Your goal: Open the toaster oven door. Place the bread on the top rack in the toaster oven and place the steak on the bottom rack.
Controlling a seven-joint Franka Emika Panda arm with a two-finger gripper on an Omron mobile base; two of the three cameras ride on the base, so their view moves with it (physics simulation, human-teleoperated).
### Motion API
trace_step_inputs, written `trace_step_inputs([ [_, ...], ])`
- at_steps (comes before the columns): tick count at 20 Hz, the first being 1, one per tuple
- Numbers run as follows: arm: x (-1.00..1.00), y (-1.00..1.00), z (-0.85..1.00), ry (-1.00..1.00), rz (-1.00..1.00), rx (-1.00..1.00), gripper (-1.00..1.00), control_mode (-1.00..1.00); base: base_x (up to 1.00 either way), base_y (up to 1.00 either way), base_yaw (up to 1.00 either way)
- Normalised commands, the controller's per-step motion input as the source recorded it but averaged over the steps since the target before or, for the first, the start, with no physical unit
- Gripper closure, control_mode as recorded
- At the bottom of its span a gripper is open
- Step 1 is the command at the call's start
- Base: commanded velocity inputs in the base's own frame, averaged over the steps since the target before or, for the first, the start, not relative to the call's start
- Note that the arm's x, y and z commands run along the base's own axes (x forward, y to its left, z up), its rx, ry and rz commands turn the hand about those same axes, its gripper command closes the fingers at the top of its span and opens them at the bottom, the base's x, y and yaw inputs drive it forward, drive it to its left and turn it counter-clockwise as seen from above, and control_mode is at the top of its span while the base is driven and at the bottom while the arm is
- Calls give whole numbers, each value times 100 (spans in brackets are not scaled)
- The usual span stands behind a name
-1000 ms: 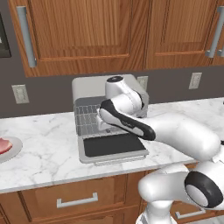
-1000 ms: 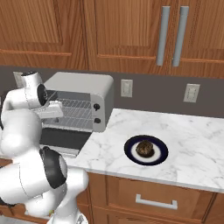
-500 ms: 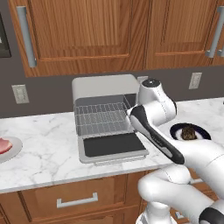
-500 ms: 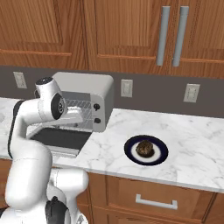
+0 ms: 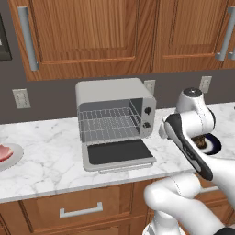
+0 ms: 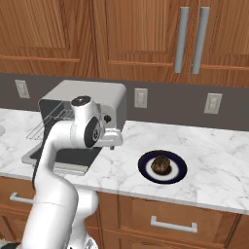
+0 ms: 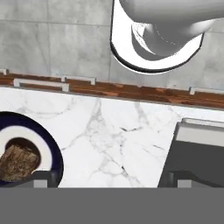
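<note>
- The toaster oven [image 5: 114, 108] stands on the marble table [image 5: 46, 160], its door [image 5: 118, 153] folded down flat in front, both wire racks bare.
- The gripper [image 7: 109, 178] hangs over the table between the oven and a dark blue plate [image 6: 162, 167], fingers spread wide and holding nothing.
- The bread [image 6: 161, 165] sits on that plate, below and to the side of the gripper.
- The steak [image 5: 4, 153] lies on a pale plate [image 5: 13, 158], far left.

The white arm bends forward, its gripper [image 7: 112, 178] open, pointing down.
</note>
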Motion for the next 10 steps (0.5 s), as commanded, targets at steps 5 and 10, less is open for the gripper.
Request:
trace_step_inputs([
  [5, 0, -100, 0, 0, 0, 15, -100, -100, 0, 0, 0],
  [10, 0, -100, -1, 8, -10, 12, -100, -100, 0, 0, 0],
])
